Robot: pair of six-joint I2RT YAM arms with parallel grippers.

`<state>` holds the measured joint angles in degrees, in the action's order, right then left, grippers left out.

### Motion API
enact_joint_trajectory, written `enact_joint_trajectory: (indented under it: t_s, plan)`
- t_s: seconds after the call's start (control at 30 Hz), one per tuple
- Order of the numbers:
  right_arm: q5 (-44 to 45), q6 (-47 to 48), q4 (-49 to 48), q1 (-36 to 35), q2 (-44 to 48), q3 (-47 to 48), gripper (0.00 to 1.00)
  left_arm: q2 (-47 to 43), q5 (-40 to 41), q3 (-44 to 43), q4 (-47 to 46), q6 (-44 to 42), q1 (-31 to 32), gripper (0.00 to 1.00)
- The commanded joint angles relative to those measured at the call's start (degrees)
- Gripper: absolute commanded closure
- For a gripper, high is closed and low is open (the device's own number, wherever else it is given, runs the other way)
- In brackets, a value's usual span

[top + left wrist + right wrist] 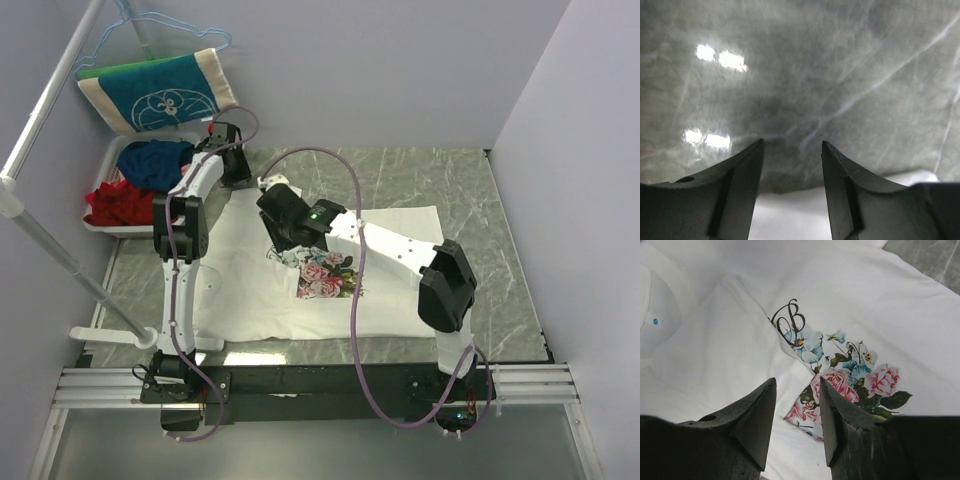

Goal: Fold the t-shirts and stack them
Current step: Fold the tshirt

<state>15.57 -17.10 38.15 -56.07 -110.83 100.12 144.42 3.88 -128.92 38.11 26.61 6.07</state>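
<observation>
Right gripper (797, 387): nearest the lens, jaws parted, nothing pinched, hung just above the print.
T-shirt (400, 250): cream-white, lay spread flat mid-table, chest side up, under the right gripper.
Flap (725, 365): plain cloth lay folded diagonally over the print's left part and hid some of it.
Flower print (855, 380): pink roses, blue blooms, green leaves.
Script (790, 317): dark, only a looping "B" showed past the flap edge.
Neck label (655, 321): small blue dot inside the collar.
Left gripper (792, 147): released, empty, over bare stone at the shirt's far-left edge, white cloth just below the fingers.
Table (450, 180): grey marble.
Tray (120, 229): white, off the far-left corner, held a blue garment (155, 162) and a red garment (115, 205).
Teal cloth (155, 92): cream-edged, behind the tray.
</observation>
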Motion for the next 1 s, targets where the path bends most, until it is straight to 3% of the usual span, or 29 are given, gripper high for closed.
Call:
enact_joint_trajectory:
  t_s: [0.0,0.27,0.43,0.67,0.97]
  plan:
    - [0.3,-0.3,2.0,1.1,-0.9,3.2,0.53,2.2,0.5,-0.5,-0.5,0.1,0.0,0.43]
    - [-1.2,-2.1,2.4,10.3,-1.2,2.7,0.53,0.8,0.5,2.1,1.5,-2.3,0.9,0.52]
    - [-2.3,-2.7,2.2,14.4,-1.6,1.8,0.53,-5.3,0.5,8.3,0.5,-3.8,1.2,0.46]
    - [-2.3,-2.8,2.7,16.9,-3.0,1.7,0.54,-6.3,0.9,7.3,4.7,-5.0,2.0,0.47]
    - [-2.4,-4.2,2.8,20.7,-3.4,0.5,0.55,-5.8,2.4,7.4,7.8,-5.0,2.9,0.67]
